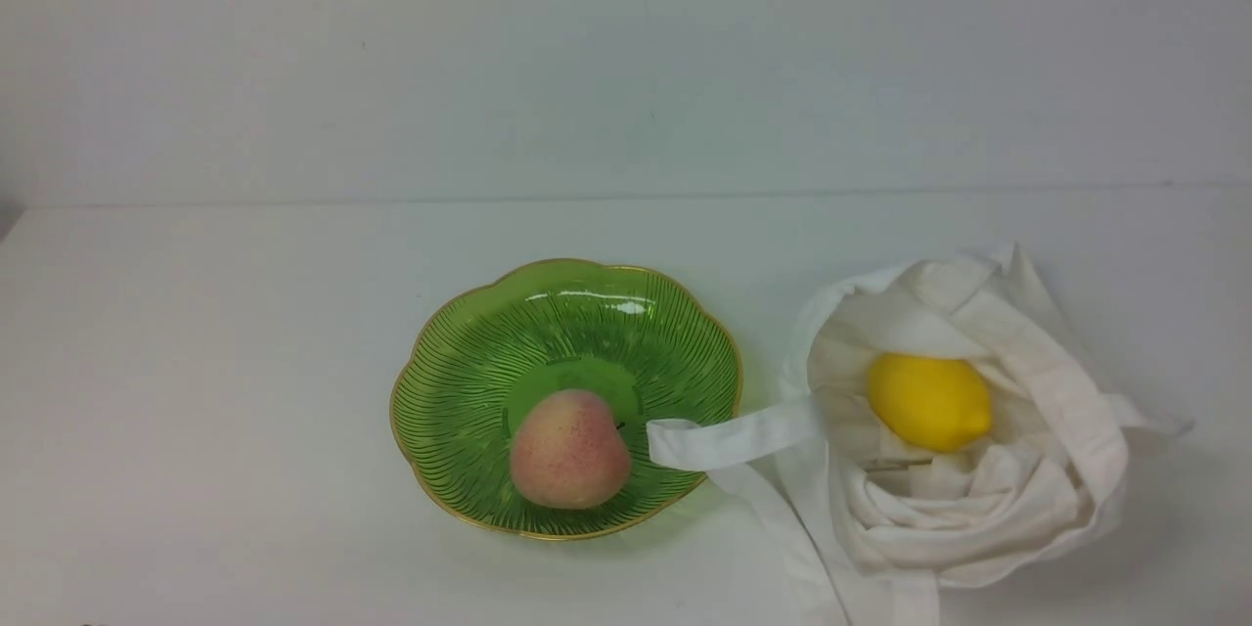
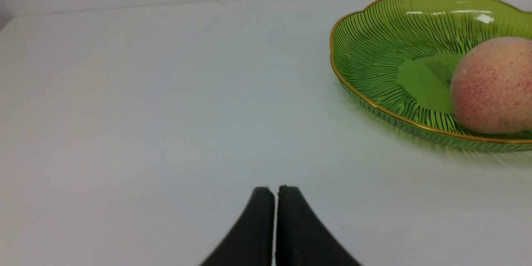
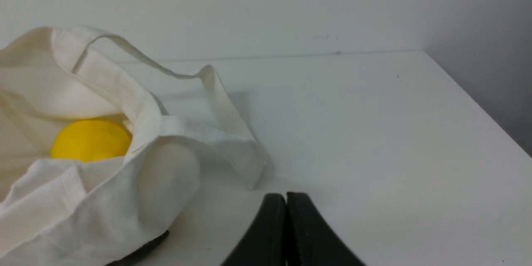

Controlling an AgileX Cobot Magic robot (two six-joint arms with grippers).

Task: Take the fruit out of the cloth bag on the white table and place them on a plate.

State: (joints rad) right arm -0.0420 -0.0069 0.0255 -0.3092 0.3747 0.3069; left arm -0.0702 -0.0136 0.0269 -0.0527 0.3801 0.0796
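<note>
White, matte and smooth, the table (image 1: 196, 391) fills the lower part of the front view, its far edge a thin line crossing the frame against the pale wall (image 1: 587, 59). A broad stretch of open surface runs from the left side of the frame to the plate; a narrower strip lies between the plate's upper rim and the far edge. At right, the off-white cloth bag (image 1: 978, 548) slumps with its mouth open and folds bunched in the lower part, leaving a small gap of tabletop between its body and the plate. The green plate (image 1: 469, 411) sits at the centre, gold-rimmed and scalloped. A flat handle (image 1: 734, 438) reaches left from the bag across the plate's right rim; whether it touches the rim, I cannot tell. The pinkish peach (image 1: 570, 455) rests in the plate, just below its centre in the frame. The yellow lemon (image 1: 929, 401) lies inside the bag, right of centre in the frame, visible through the mouth. In the wrist views, the left gripper (image 2: 276, 193) is closed to a hairline gap, gripping nothing, and the right gripper (image 3: 286, 197) is closed with its tips together, likewise holding nothing.
</note>
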